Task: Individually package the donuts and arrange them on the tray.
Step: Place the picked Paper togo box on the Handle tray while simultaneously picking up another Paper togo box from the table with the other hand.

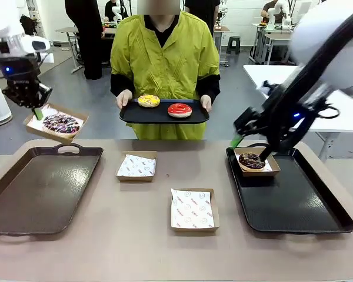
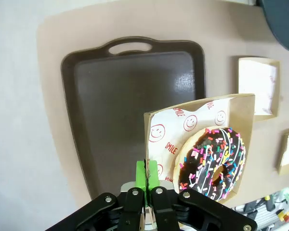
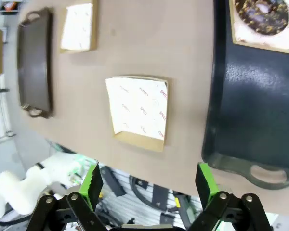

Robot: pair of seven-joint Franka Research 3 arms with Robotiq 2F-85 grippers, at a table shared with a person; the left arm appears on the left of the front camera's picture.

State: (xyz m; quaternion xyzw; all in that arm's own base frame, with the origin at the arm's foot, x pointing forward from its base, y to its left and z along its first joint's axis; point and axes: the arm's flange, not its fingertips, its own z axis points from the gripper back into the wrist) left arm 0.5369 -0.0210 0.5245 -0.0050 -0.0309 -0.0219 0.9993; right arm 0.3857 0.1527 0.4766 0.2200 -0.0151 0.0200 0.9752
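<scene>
My left tool [image 2: 147,175] is pinched together on the edge of a cardboard box [image 2: 241,108] lined with printed paper, holding it up in the air over the far end of the left tray [image 1: 41,188]. The chocolate donut with pink-white sprinkles [image 2: 213,161] sits inside that box. My right tool [image 3: 149,185] has its fingers spread wide apart with nothing between them. From the front it hangs at the far left corner of the right tray [image 1: 294,200], high up, overlapping in view a second box [image 1: 272,166] that holds the dark chocolate donut [image 1: 252,160]; no finger touches that box. Two more paper-lined boxes lie on the surface [image 1: 135,252] between the trays, the far box [image 1: 136,165] nearer the person and the near box [image 1: 192,209] nearer me. Across from me the person holds a small black tray [image 1: 163,117] with both hands [image 1: 124,98], and the yellow donut [image 1: 148,100] and the red donut [image 1: 179,109] rest on it side by side.
</scene>
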